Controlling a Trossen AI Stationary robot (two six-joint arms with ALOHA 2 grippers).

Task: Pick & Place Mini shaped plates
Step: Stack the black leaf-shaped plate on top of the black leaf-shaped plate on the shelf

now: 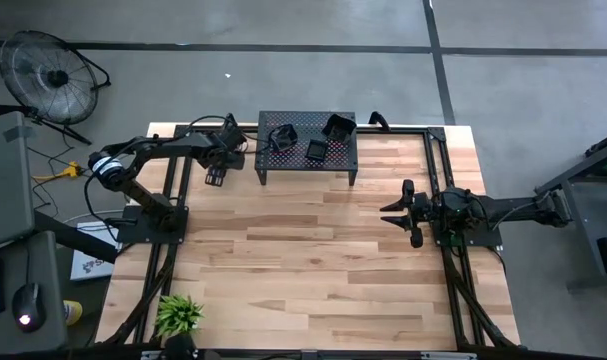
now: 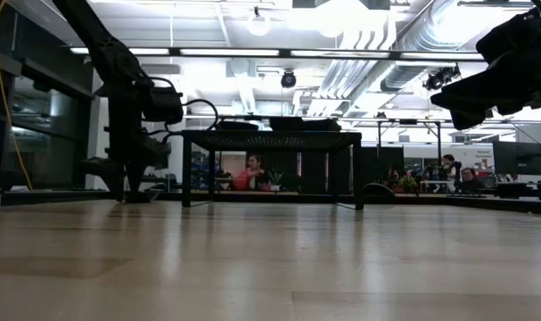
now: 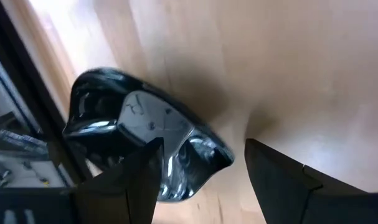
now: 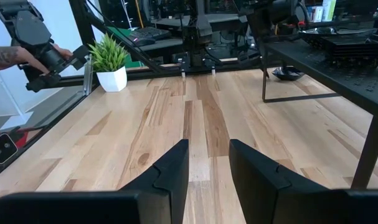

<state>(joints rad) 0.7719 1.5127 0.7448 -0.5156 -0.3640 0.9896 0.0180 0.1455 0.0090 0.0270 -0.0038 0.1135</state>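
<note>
Left wrist view alone shows left gripper (image 3: pixel 201 174) part-open, empty, above a glossy lobed plate (image 3: pixel 145 134) on wood table (image 3: pixel 288 68); high view: right gripper (image 1: pixel 401 212) part-open, empty, 3 o'clock.

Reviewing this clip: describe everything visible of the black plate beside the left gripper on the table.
The mini plate is a small glossy black dish with a wavy, lobed rim, its shiny surface, ceramic-like or plastic, mirroring the ceiling lights. It lies on the wooden table left of the perforated stand, tilted in the wrist view. The left gripper is open just over it, one finger overlapping its rim; actual contact cannot be confirmed. Its underside is hidden.
</note>
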